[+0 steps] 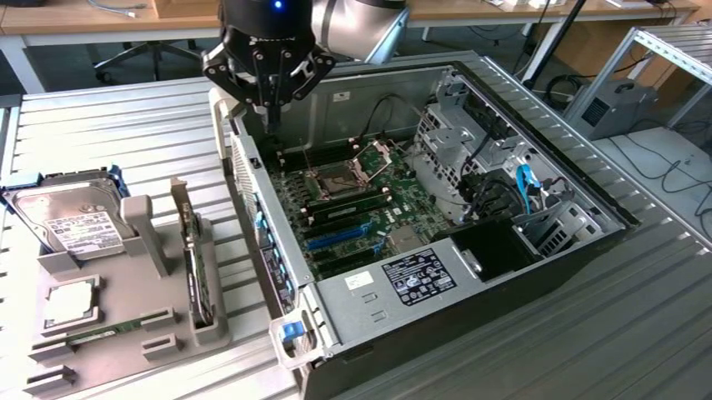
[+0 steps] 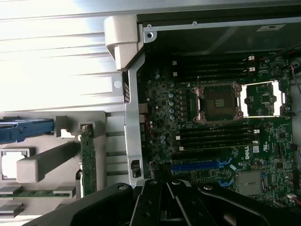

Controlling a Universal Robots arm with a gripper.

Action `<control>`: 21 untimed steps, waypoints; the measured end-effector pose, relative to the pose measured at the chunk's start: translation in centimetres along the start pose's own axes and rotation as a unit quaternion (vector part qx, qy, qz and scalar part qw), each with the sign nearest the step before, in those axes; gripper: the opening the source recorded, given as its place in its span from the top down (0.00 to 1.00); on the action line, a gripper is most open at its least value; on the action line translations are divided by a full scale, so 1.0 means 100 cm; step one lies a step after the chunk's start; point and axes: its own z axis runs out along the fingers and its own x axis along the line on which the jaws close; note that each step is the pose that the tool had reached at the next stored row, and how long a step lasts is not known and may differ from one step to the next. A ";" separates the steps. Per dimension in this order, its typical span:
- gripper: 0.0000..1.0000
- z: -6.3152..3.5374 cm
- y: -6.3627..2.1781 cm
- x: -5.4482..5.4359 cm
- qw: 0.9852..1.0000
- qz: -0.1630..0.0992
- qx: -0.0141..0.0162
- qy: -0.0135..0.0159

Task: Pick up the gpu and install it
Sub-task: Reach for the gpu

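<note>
We see the gripper (image 1: 268,117) in the upper left of the exterior view, its fingers pressed together and holding nothing. It hangs over the side wall of the open computer case (image 1: 247,179), on the exterior view's left edge of the case, beside the motherboard (image 1: 368,208).

The gpu (image 1: 196,267) is in the lower left of that view. It stands on its long edge in a slot of the grey holder (image 1: 139,237) on the ribbed metal bench (image 1: 122,133), well apart from the gripper.

In the same holder we find a hard drive (image 1: 69,223) with a white label in a blue caddy, a processor chip (image 1: 69,302), and a thin green memory stick (image 1: 106,332) standing on its long edge.

Inside the case the processor socket (image 1: 333,179) has its frame lifted, and a blue expansion slot (image 1: 333,237) runs across the motherboard. In the wrist view we look down on the motherboard, with the gpu's green edge upright in the holder just outside the case wall.
</note>
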 end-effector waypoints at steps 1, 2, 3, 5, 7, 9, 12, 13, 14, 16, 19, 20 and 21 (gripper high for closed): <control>0.89 0.0000 0.0000 0.000 1.000 0.000 0.000 0.000; 0.89 0.0000 0.0000 0.001 1.000 0.000 0.000 0.000; 0.89 0.0000 -0.0001 0.001 1.000 0.000 0.000 0.000; 0.89 0.0000 -0.0001 0.002 1.000 0.000 0.000 0.000; 0.89 -0.0001 -0.0002 0.002 1.000 0.000 0.000 0.000; 0.89 -0.0001 -0.0003 0.003 1.000 0.000 0.000 0.000; 0.89 -0.0001 -0.0003 0.004 1.000 0.000 0.000 0.000; 0.89 -0.0001 -0.0003 0.005 1.000 0.000 0.000 0.000; 0.89 -0.0001 -0.0004 0.005 1.000 0.000 0.000 0.000; 0.89 -0.0001 -0.0004 0.006 1.000 0.000 0.000 0.000; 0.89 -0.0002 -0.0005 0.007 1.000 0.000 0.000 0.000; 0.89 -0.0002 -0.0005 0.007 1.000 0.000 0.000 0.000; 0.89 -0.0001 -0.0005 0.007 1.000 0.000 0.000 0.000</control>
